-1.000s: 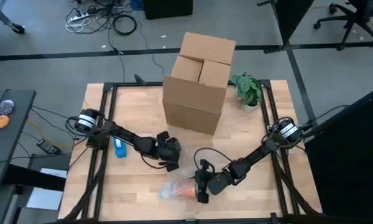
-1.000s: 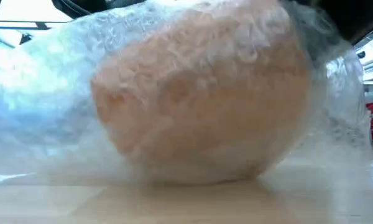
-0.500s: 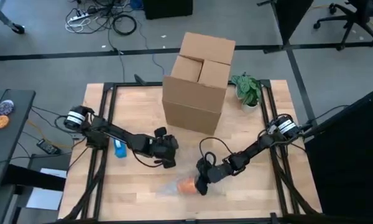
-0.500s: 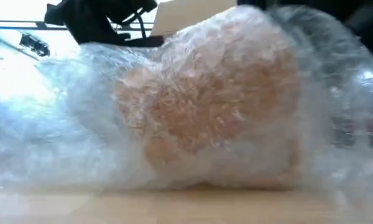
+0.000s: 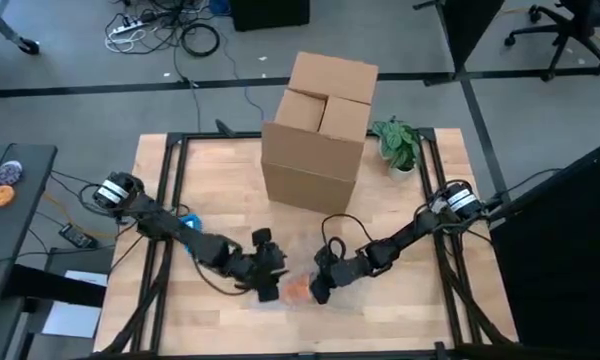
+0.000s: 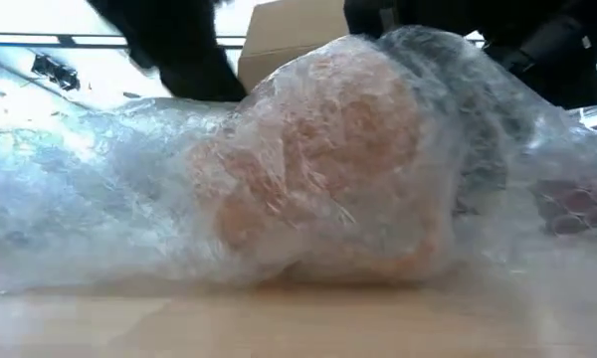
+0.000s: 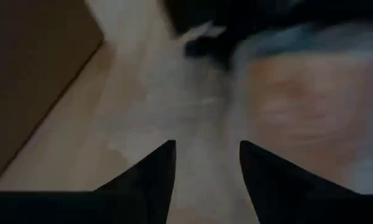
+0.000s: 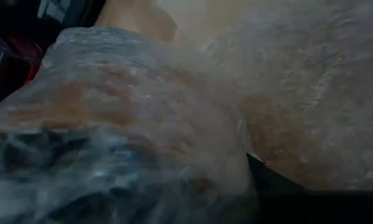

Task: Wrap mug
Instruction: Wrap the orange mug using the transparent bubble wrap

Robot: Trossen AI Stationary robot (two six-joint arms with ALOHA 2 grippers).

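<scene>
Meanwhile, the left gripper (image 5: pixel 270 283) sat just beside the orange mug swaddled in clear bubble wrap (image 5: pixel 296 291), its fingers (image 7: pixel 152 171) parted with nothing between them and loose wrap lying ahead. That bundle lay near the front edge of the wooden surface (image 5: pixel 220 170), long axis running side to side. Touching its other side, the right gripper (image 5: pixel 318 289) pressed in; its finger state could not be told. Both arms were equally near. Bare surface stayed open along the front edge.
</scene>
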